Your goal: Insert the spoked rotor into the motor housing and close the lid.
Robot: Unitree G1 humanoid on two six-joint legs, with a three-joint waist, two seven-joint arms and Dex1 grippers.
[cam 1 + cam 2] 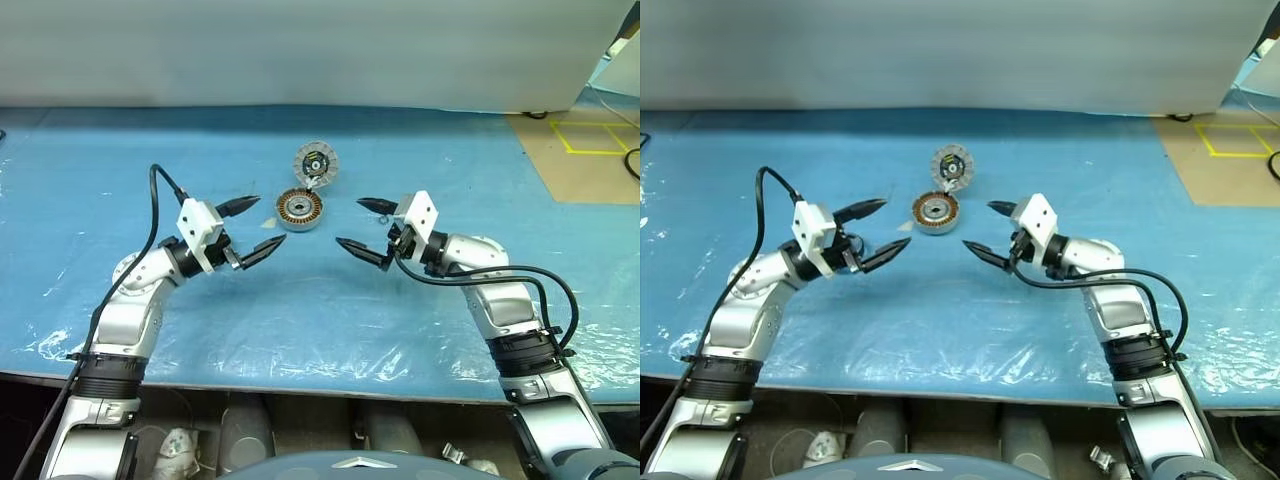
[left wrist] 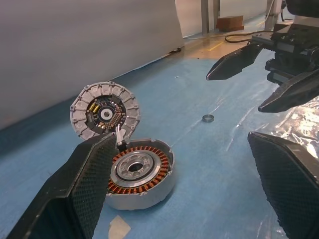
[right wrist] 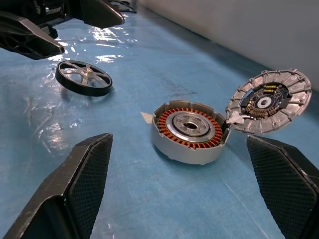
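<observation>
Left gripper (image 1: 248, 229) fingers spread wide, empty. Right gripper (image 1: 368, 230) likewise spread, empty.

Motor housing (image 3: 189, 131) on blue sheet, ahead of and between both grippers, copper windings exposed. Lid (image 3: 269, 102) hinged back at housing's far edge, ribbed side facing grippers.

Spoked rotor (image 3: 83, 77) flat on sheet, beside left gripper's fingers, well apart from housing.

Rotor likely light, rigid metal, thin and smooth: slip risk. Best hold: pinch rim across ring, not slim spokes. Lid probably swings easily; push plain back.
</observation>
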